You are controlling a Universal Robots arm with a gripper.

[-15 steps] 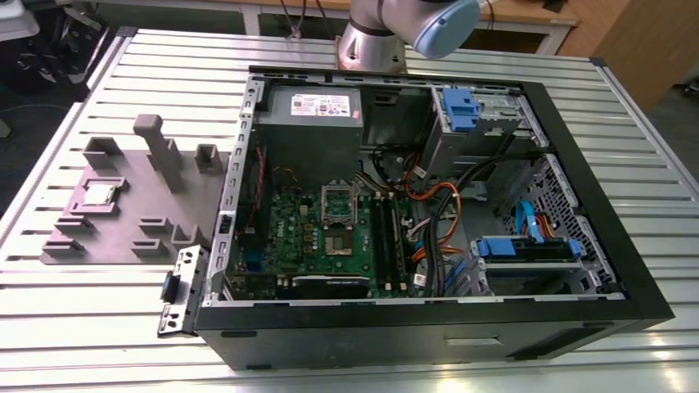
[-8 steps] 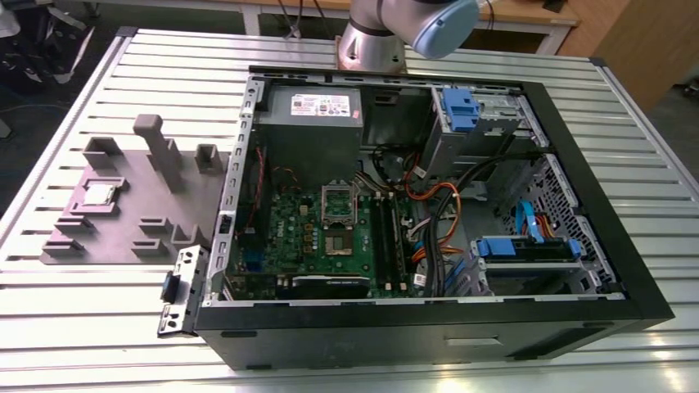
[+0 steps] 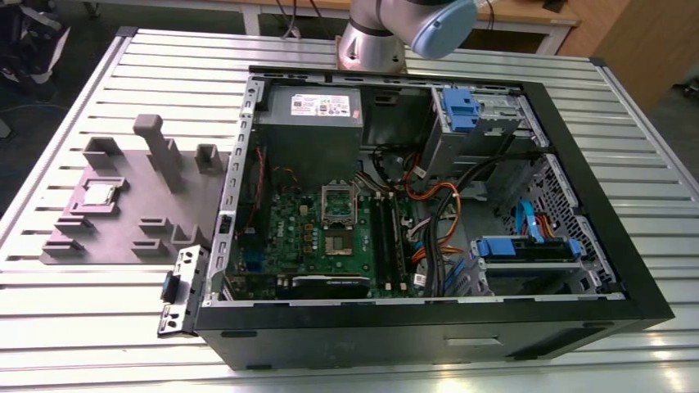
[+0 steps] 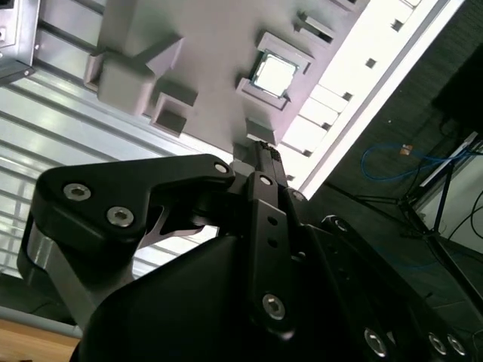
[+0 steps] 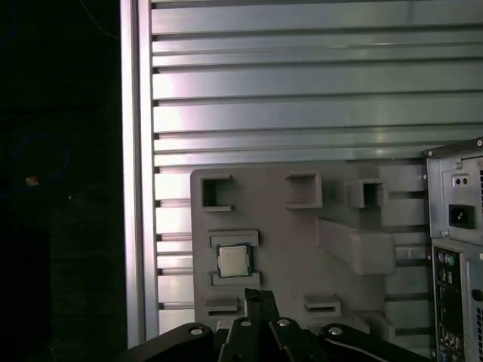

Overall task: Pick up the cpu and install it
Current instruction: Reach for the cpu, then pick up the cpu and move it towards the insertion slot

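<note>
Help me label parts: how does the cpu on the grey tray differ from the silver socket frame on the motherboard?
The cpu lies flat on the grey tray outside the computer case; the socket frame stands upright inside it. The cpu is a small square; the socket frame is a taller rectangle. Both are silvery metal.

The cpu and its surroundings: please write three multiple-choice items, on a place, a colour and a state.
1. Where does the small square silver-topped cpu lie? A on the green motherboard; B in the grey moulded holder plate; C on bare table slats.
2. What colour are the plastic drive holders in the black metal computer case? A red; B blue; C yellow.
3. How is the case? A side open; B closed; C upright.
B: it sits in a plate pocket, on the exterior view's left of the case. B: both look blue. A: its inside shows.
</note>
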